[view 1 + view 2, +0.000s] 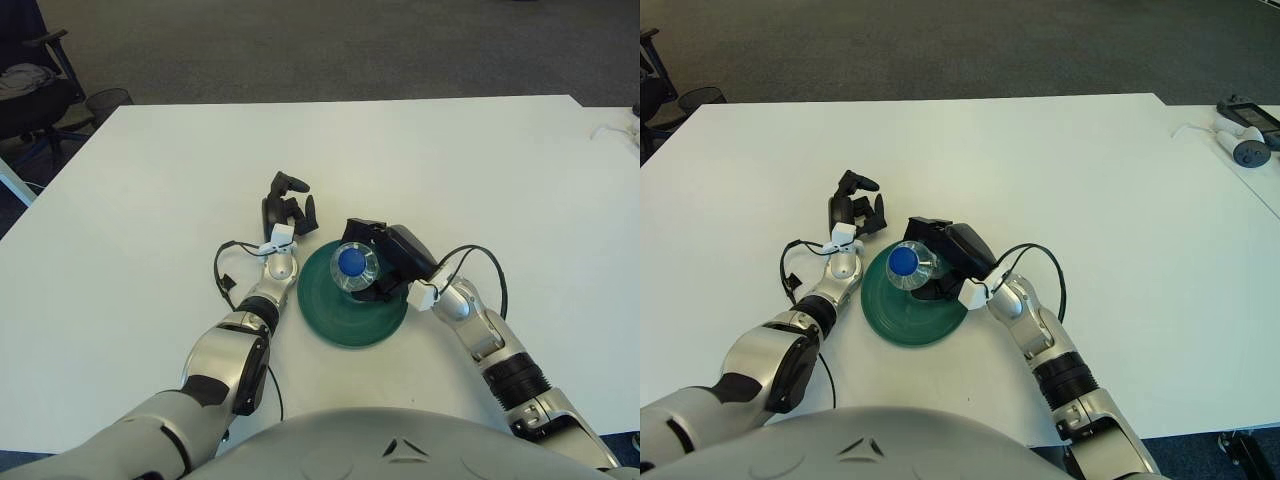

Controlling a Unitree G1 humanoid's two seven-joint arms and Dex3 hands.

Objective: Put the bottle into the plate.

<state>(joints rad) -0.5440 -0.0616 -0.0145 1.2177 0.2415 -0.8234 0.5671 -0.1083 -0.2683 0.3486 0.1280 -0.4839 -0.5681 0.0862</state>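
Observation:
A clear plastic bottle [353, 265] with a blue cap stands upright over the dark green plate [345, 312] near the table's front middle. My right hand [385, 258] comes in from the right and is shut on the bottle, its black fingers wrapped around the body. Whether the bottle's base touches the plate is hidden by the cap and the hand. My left hand [285, 208] shows just beyond the plate's left rim, fingers curled and holding nothing.
The white table [150, 190] stretches wide around the plate. An office chair [30, 85] and a wire bin [108, 100] stand off the far left corner. Small devices with a cable [1240, 135] lie on a neighbouring table at far right.

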